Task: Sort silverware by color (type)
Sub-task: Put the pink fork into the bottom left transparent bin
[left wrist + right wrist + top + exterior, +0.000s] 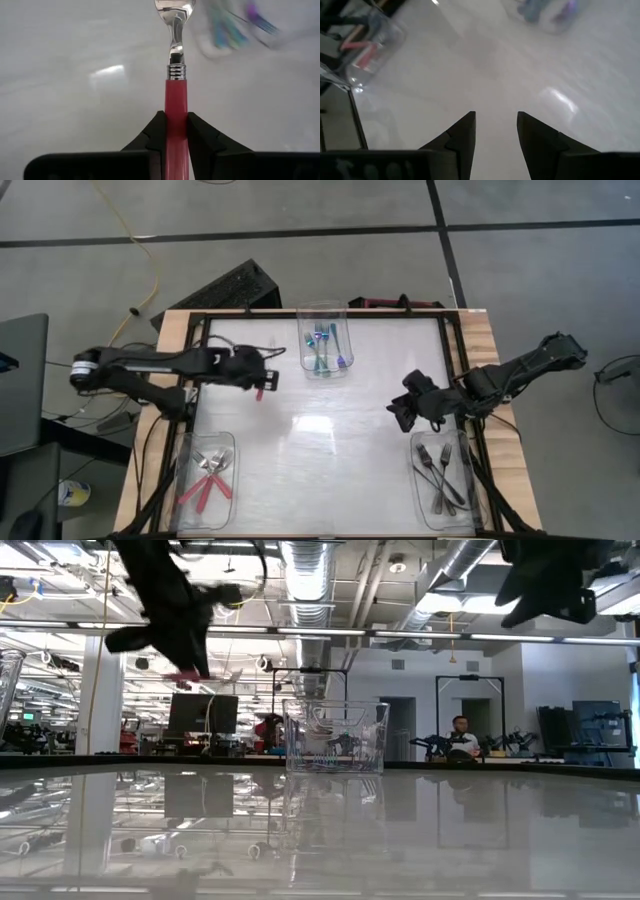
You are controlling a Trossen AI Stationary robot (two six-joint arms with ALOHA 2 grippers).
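Note:
My left gripper [260, 380] hovers over the table's far-left part, shut on a red-handled fork [176, 90] with a metal head. My right gripper [496, 130] is open and holds nothing; it hangs above the right side of the table [405, 408]. A clear bin at the far middle [324, 340] holds blue and teal-handled pieces. The near-left bin [205, 475] holds red-handled pieces, and the near-right bin [443, 478] holds black forks. In the low view the left gripper [185, 665] hangs high with the red handle showing below it. My left gripper pinches the red fork's handle [176, 107] between its two fingers [155, 132]. The fingers lie along the handle, and the ringed collar and metal head stick out ahead of them. The fork is lifted clear of the table.
A dark frame [455, 370] runs around the glossy table top, with wooden edges on the left and right. The middle of the table [320, 440] is bare. A person sits far back in the room [460, 732].

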